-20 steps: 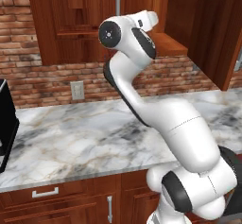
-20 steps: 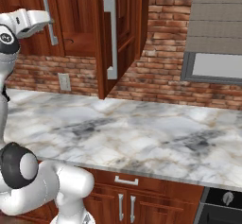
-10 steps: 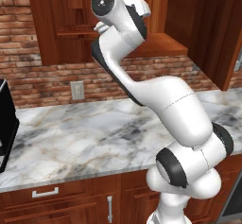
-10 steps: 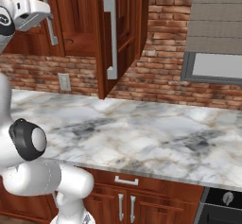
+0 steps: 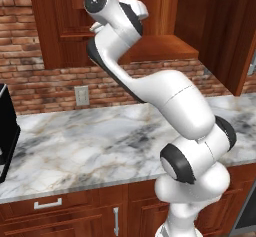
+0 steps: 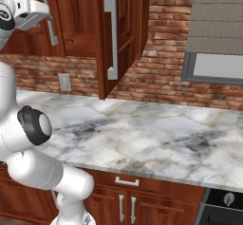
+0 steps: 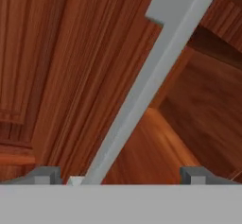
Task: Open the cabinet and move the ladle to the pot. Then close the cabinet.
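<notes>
- The cabinet [image 6: 85, 29] has its right door [image 6: 124, 34] swung out over the worktop [image 6: 142, 138], blocking sideways passage at the opening's 3 o'clock side.
- In the hand view the left door's silver bar handle [image 7: 151, 81] runs from 7 to 1 o'clock, close ahead of the wide-open gripper [image 7: 120, 175].
- Right of that handle, toward 3 o'clock, the dark cabinet interior [image 7: 208, 95] lies open.
- The marble worktop below offers free room.

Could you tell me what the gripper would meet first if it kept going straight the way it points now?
Most likely the silver handle of the left cabinet door: it crosses between the open gripper's fingertips, though depth is unclear.
</notes>
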Robot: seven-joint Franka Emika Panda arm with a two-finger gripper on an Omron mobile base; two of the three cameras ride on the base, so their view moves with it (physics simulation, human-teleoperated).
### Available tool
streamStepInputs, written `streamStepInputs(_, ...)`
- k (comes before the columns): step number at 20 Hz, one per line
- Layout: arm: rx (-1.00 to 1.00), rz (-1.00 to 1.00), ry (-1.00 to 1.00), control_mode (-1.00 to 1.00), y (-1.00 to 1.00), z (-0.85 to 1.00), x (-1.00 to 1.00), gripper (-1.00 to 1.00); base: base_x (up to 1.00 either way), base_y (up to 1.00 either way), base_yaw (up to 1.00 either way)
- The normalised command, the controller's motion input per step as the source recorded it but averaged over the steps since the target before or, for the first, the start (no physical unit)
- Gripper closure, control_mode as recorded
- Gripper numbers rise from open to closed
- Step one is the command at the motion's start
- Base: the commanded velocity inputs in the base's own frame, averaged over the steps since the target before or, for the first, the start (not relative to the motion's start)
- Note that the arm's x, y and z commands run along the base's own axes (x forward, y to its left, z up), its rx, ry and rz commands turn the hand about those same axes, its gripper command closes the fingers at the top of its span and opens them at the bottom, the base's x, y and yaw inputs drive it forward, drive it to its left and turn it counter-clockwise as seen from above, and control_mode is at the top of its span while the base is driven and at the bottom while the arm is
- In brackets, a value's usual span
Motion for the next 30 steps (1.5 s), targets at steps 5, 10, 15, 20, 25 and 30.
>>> streamStepInputs(5, 0.03, 0.00, 0.00, -1.00, 0.00, -0.30, 0.34, -1.00, 0.00, 0.00, 0.00)
streamStepInputs(10, 0.03, 0.00, 0.00, -1.00, 0.00, -0.34, 0.26, -1.00, 0.00, 0.00, 0.00)
streamStepInputs(15, 0.05, 0.00, 0.00, -1.00, -0.02, -0.14, 0.21, -1.00, 0.00, 0.00, 0.00)
streamStepInputs(20, 0.00, 0.00, 0.00, -1.00, -0.01, -0.38, 0.27, -1.00, 0.00, 0.00, 0.00)
streamStepInputs(25, 0.02, 0.06, 0.04, -1.00, -0.07, -0.47, 0.58, -1.00, 0.00, 0.00, 0.00)
streamStepInputs(30, 0.04, 0.09, 0.09, -1.00, -0.23, -0.46, 0.69, -1.00, 0.00, 0.00, 0.00)
